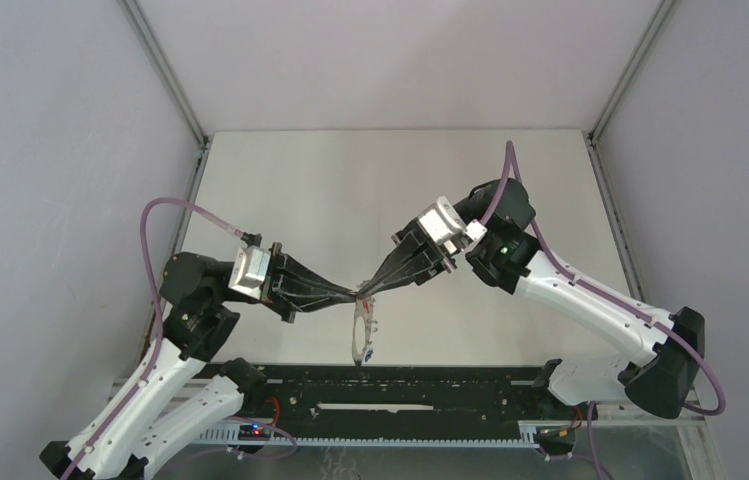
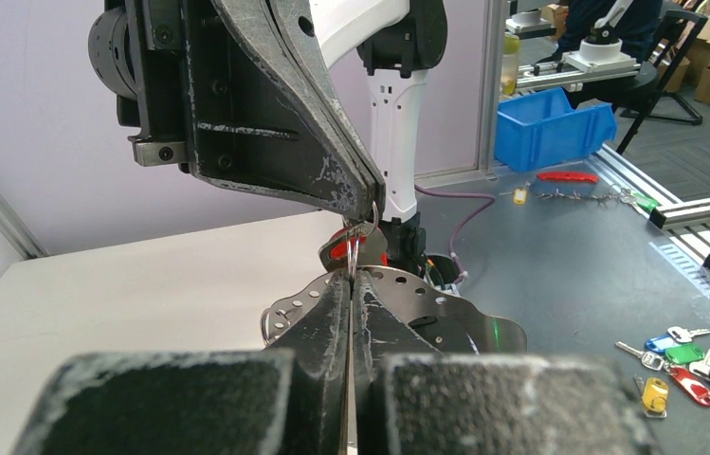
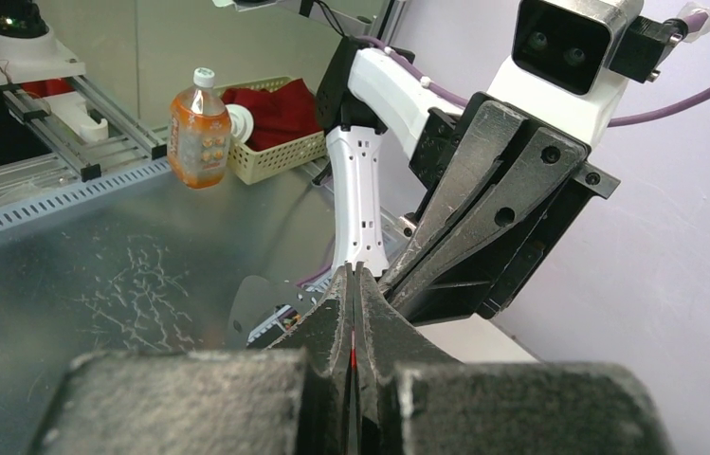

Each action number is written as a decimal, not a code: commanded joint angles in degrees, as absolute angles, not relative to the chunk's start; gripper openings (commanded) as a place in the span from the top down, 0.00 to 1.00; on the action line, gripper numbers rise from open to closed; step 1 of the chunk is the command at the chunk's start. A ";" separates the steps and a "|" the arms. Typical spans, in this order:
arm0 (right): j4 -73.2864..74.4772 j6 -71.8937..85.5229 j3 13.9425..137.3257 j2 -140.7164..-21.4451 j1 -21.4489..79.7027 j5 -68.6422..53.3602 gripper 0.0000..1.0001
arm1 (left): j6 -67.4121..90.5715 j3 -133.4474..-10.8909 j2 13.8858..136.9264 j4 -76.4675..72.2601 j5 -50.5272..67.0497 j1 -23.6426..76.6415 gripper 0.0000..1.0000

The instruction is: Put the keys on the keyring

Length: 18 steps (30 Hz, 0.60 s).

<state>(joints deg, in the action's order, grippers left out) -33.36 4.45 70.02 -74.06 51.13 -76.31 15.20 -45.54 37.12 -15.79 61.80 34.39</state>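
Left claw (image 1: 352, 293) reaches in from the left, fingers pressed together, nipping the thin wire of the keyring (image 1: 361, 328). The ring hangs below the meeting point, above the near part of the bench (image 1: 350, 180), and the blue key (image 1: 368, 353) sits at its lower end. Up at the pinch, the red key (image 2: 339, 248) shows its plastic head right against the wire. Right claw (image 1: 368, 289) comes down from the right, tip to tip with the other, clamped tight on the thin wire above that red key.
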 commanded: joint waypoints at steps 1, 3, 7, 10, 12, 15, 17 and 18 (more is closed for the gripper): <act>-35.86 5.87 70.05 -74.61 51.67 -76.52 1.00 | 15.73 -48.27 36.96 -18.18 60.73 34.95 1.00; -36.52 6.33 70.05 -74.83 51.68 -76.56 1.00 | 15.73 -48.25 37.00 -18.19 60.73 34.94 1.00; -38.31 7.67 70.05 -75.35 51.68 -76.21 1.00 | 15.67 -48.16 36.91 -18.19 60.82 34.91 1.00; -40.06 8.88 70.05 -75.74 51.68 -76.01 1.00 | 15.60 -48.16 36.96 -18.14 60.82 34.97 1.00; -40.68 9.29 70.11 -75.89 51.68 -75.98 1.00 | 15.64 -48.18 37.00 -18.08 60.82 34.98 1.00; -40.74 9.40 70.05 -75.70 51.59 -76.03 1.00 | 15.39 -48.26 36.87 -17.88 60.92 34.95 1.00; -40.97 9.51 70.05 -75.67 51.64 -76.02 1.00 | 15.38 -48.21 36.91 -17.84 60.76 34.98 1.00; -41.27 9.78 70.05 -75.75 51.64 -75.94 1.00 | 15.38 -48.25 36.87 -17.79 60.69 34.96 1.00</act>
